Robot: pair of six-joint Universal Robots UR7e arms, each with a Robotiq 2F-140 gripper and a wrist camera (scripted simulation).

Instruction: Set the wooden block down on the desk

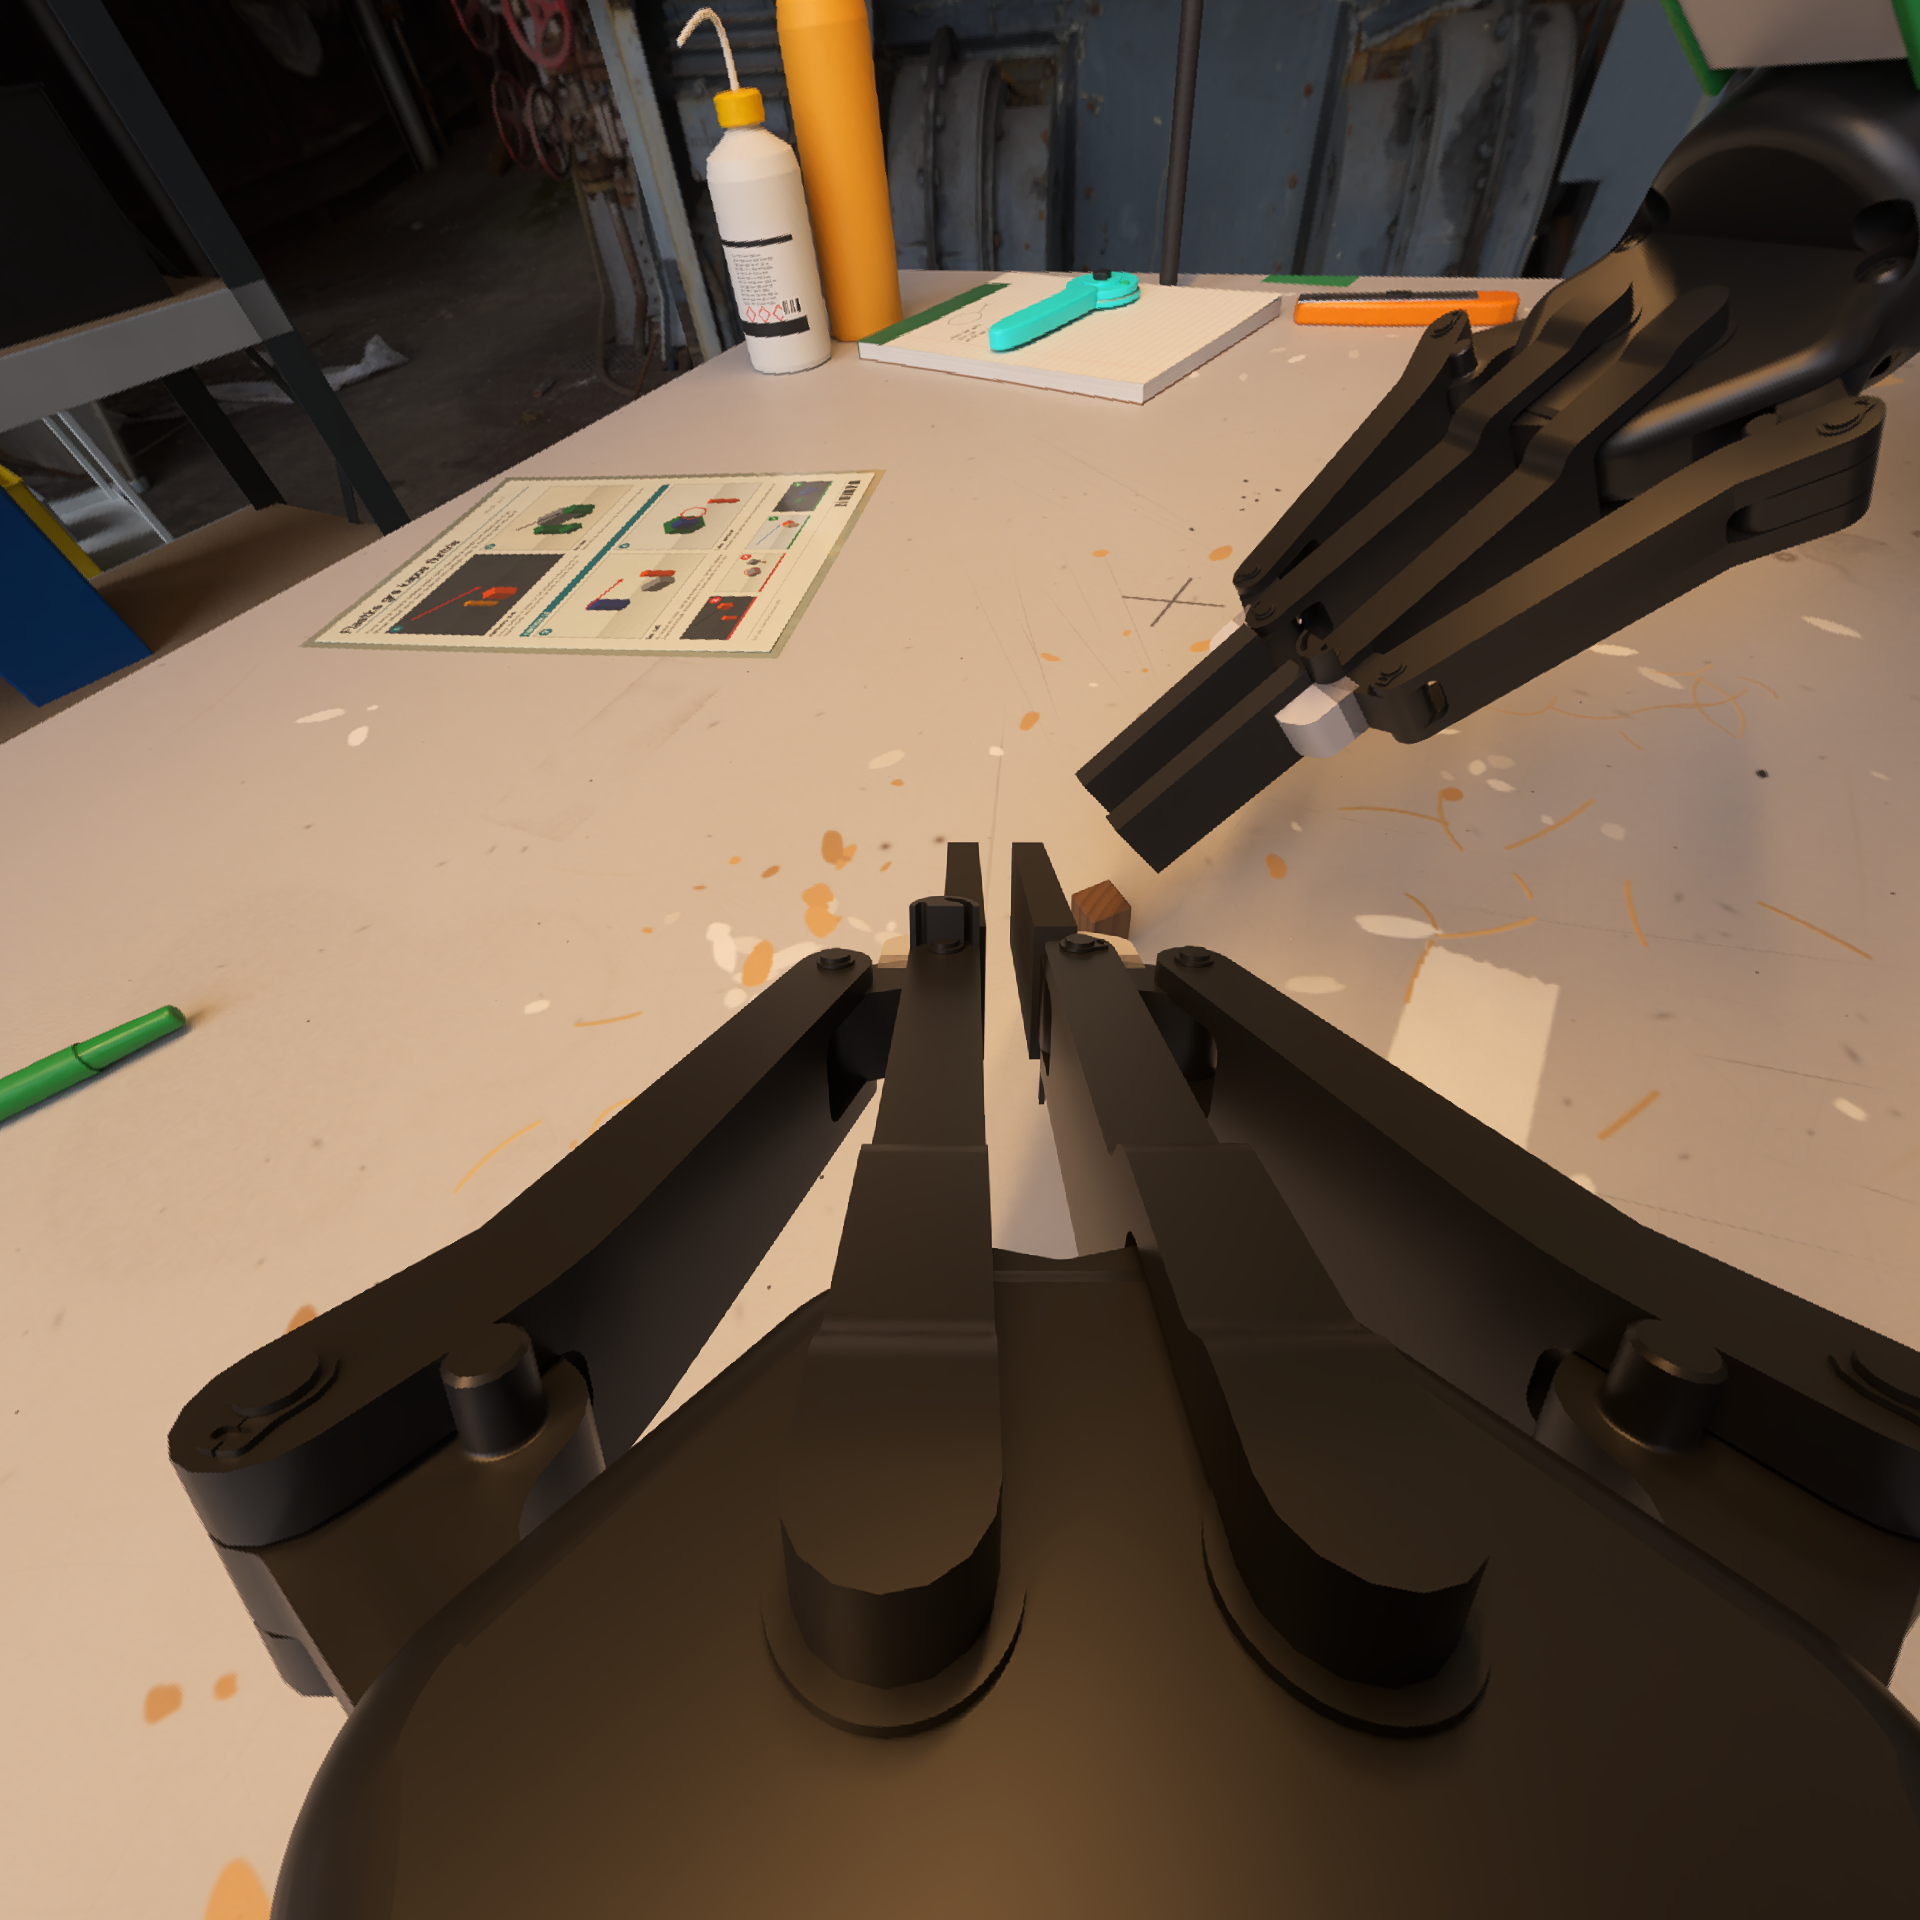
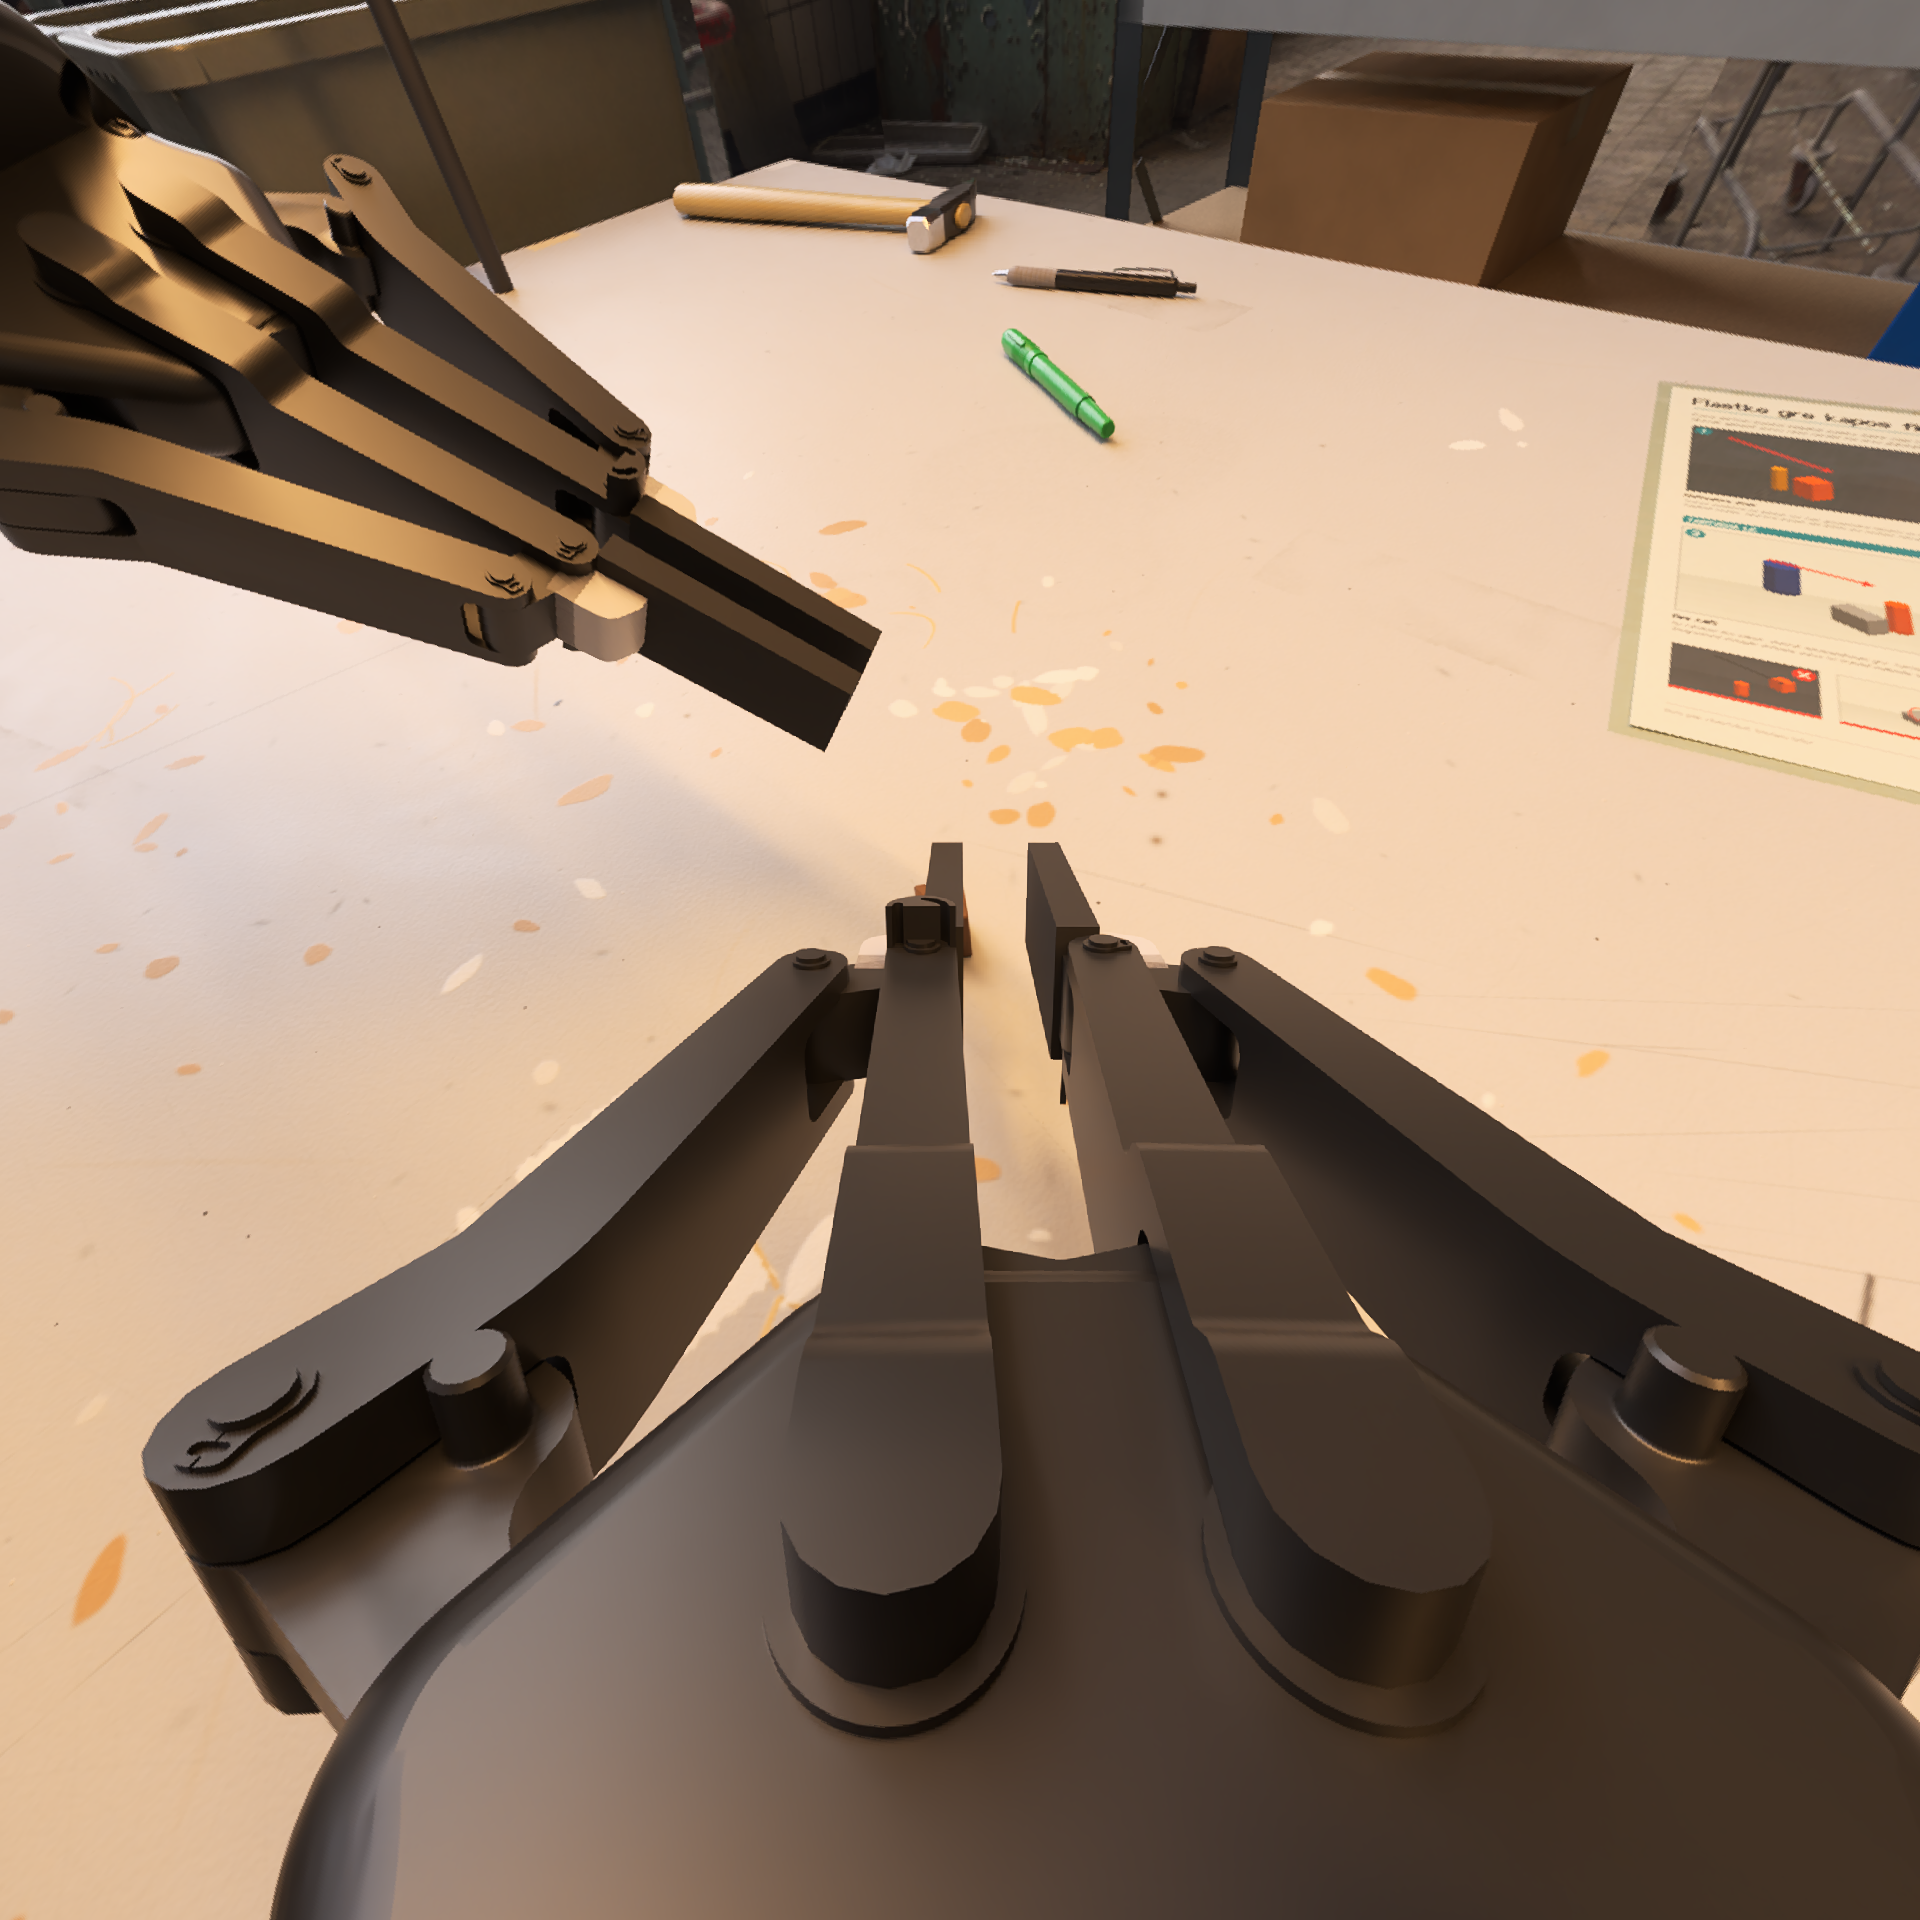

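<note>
Wooden block (image 1: pixel 1101 907) sits on desk (image 1: pixel 520 831), just beside left gripper (image 1: pixel 995 868), not between its fingers. Both grippers nearly closed, empty. Right gripper (image 2: pixel 993 868) near. Judgement: block already down; retreat slowly, avoid nudging it.

blocks 1 (image 1: pixel 1099 906) | pincers 2 (image 1: pixel 995 868) (image 2: pixel 995 868) | pens 2 (image 2: pixel 1057 383) (image 2: pixel 1096 281) | bottles 1 (image 1: pixel 769 239) | hammers 1 (image 2: pixel 826 211)

small brown wooden block (image 1: pixel 1101 906), on desk (image 1: pixel 520 831)

Print on instruction sheet (image 1: pixel 603 566) — bottle label (image 1: pixel 769 281)
</note>
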